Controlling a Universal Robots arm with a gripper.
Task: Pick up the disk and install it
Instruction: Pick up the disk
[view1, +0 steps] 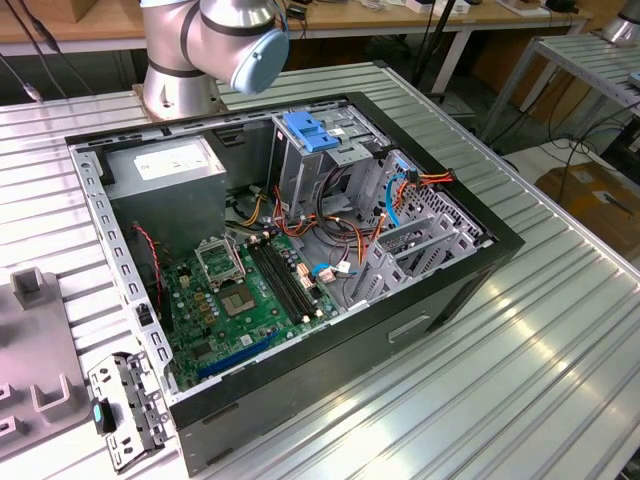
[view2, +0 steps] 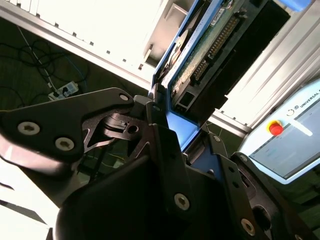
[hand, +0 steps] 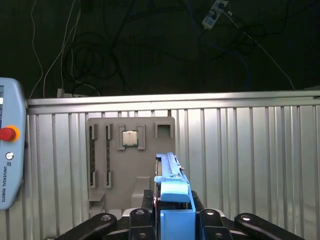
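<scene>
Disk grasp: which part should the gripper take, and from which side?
Take the disk at one end, coming in endwise, jaws closing across its thin section on the blue carrier. It is a flat slab, so its broad sides look parallel, and the long body sticks out free. The gripper holds it so now. I'd keep off the bare circuit board.

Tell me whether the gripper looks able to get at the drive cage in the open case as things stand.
Probably yes. The case lies open with no panel over the drive cage, and the cables sit beside it, not across its top. The gripper is shut on the disk.
</scene>
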